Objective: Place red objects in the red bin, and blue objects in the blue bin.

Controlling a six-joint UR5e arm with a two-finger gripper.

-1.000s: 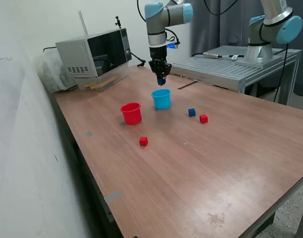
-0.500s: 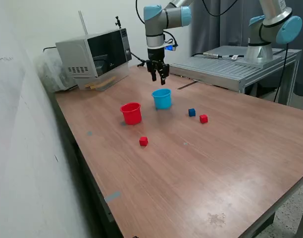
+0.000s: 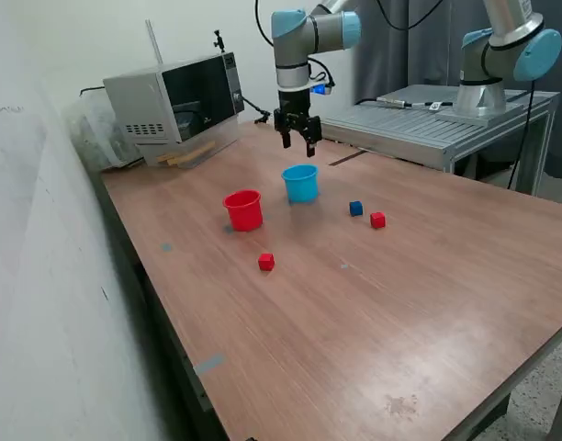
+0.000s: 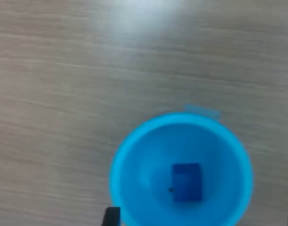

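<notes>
My gripper (image 3: 297, 144) hangs open and empty above the light blue cup (image 3: 300, 183). In the wrist view the blue cup (image 4: 134, 155) holds one dark blue cube (image 4: 186, 181) on its bottom. A second dark blue cube (image 3: 355, 209) lies on the table at the exterior view's right of the cup, with a red cube (image 3: 377, 220) beside it. Another red cube (image 3: 266, 263) lies in front of the red cup (image 3: 243, 209), which stands at the exterior view's left of the blue cup.
A microwave (image 3: 171, 103) stands at the back of the wooden table (image 3: 373, 312). A second robot arm (image 3: 501, 55) on a metal platform (image 3: 428, 119) is at the back right. A wall runs along the exterior view's left.
The gripper held a blue cube above the blue cup, then opened; the cube now lies inside the cup. The gripper has stayed at about the same height.
</notes>
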